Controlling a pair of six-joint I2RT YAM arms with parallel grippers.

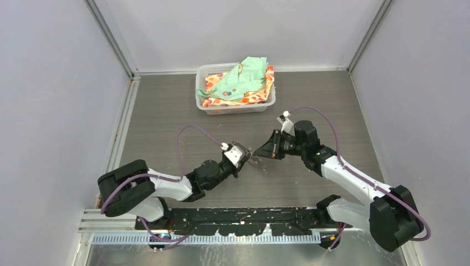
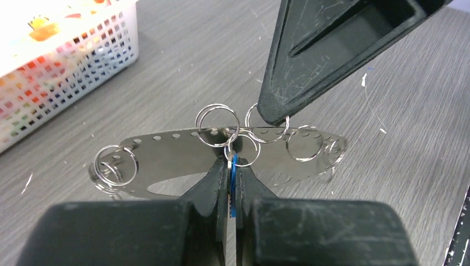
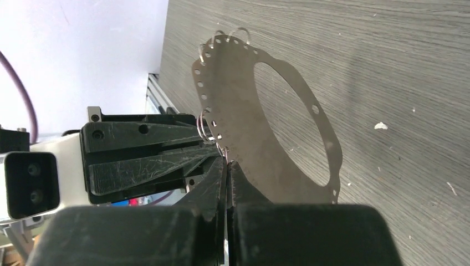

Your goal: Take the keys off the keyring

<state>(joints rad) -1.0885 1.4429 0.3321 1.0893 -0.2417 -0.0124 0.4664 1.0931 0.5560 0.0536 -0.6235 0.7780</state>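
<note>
The keyring [image 2: 166, 158] is a thin grey plate with a big hole, rim holes and several silver loops, held off the table between both grippers. My left gripper [image 2: 231, 160] is shut on the keys [image 2: 234, 176]: a blue tag edge and a silver piece show between its fingers, still linked to a loop on the plate's near rim. My right gripper [image 3: 227, 164] is shut on a silver loop at the plate's rim [image 3: 238, 122]. Its finger [image 2: 332, 50] comes down from the upper right in the left wrist view. In the top view both grippers, left [image 1: 242, 155] and right [image 1: 265, 152], meet at the keyring [image 1: 254, 157].
A white basket [image 1: 235, 105] of coloured cloths stands at the back centre of the grey wood-grain table [image 1: 166, 111]; its corner shows in the left wrist view [image 2: 61, 61]. Walls close the sides and back. The left gripper's body [image 3: 138, 158] shows in the right wrist view.
</note>
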